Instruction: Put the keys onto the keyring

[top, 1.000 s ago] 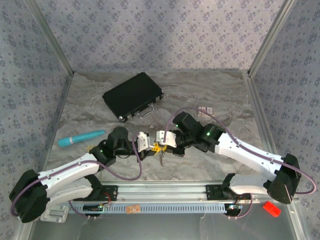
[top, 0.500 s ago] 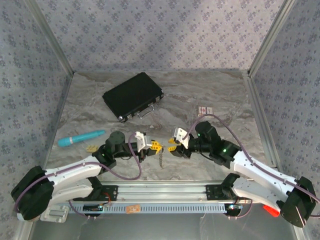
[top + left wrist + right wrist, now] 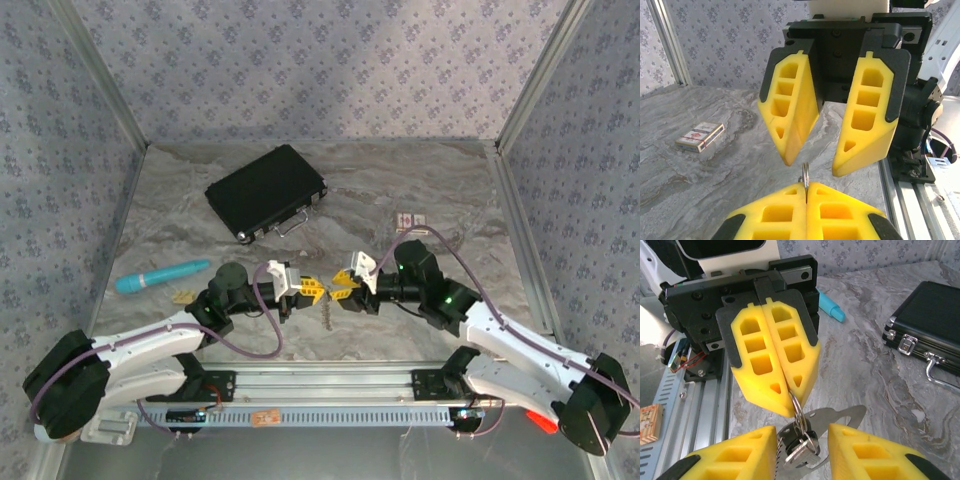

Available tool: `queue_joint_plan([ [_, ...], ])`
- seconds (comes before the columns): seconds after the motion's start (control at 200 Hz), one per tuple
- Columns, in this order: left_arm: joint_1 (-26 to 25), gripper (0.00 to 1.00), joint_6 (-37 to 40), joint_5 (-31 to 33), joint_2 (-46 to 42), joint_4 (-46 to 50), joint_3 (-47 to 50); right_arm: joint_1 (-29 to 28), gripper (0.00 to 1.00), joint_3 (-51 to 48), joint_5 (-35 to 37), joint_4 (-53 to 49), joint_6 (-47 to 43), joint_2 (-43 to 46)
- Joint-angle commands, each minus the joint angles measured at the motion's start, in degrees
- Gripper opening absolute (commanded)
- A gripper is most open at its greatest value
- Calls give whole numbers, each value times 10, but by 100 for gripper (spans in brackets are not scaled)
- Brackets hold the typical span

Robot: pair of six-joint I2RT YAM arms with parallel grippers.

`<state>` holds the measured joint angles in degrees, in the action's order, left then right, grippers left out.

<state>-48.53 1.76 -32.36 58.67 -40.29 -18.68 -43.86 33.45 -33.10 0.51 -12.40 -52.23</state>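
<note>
Left end effector pinches the keyring tight; keys, perhaps two, hang below. Right end effector stands partly open, empty.

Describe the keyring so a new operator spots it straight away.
From the black case at the back of the table, come forward to where the left claw and right claw face each other. The keyring is the thin steel ring pinched in the left claw's shut yellow fingers, keys dangling below, while the teal pen lies flat.
</note>
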Motion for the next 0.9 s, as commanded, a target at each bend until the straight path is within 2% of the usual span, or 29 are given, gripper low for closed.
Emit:
queue_joint_plan([
  [0.0,-2,0,-11,-24,0,-37,-2,-1,31,-2,-24,27,18,-12],
  [0.225,-3,0,-15,-29,-6,-37,0,-1,15,-2,-26,34,19,-21],
  [0.45,-3,0,-17,-32,-8,-39,2,-3,16,5,-32,30,14,-37],
  [0.515,-3,0,-17,-31,-10,-39,2,-3,12,8,-33,29,12,-40],
  [0.62,-3,0,-16,-29,-13,-32,2,-3,0,16,-29,19,5,-38],
  [0.675,-3,0,-12,-20,-17,-18,1,-3,0,24,-24,-2,-6,-35],
  [0.82,-3,24,20,13,-35,64,-14,-10,0,69,13,-115,-65,-43],
  [0.895,-2,26,38,16,-46,105,-23,-21,0,97,37,-176,-100,-53],
])
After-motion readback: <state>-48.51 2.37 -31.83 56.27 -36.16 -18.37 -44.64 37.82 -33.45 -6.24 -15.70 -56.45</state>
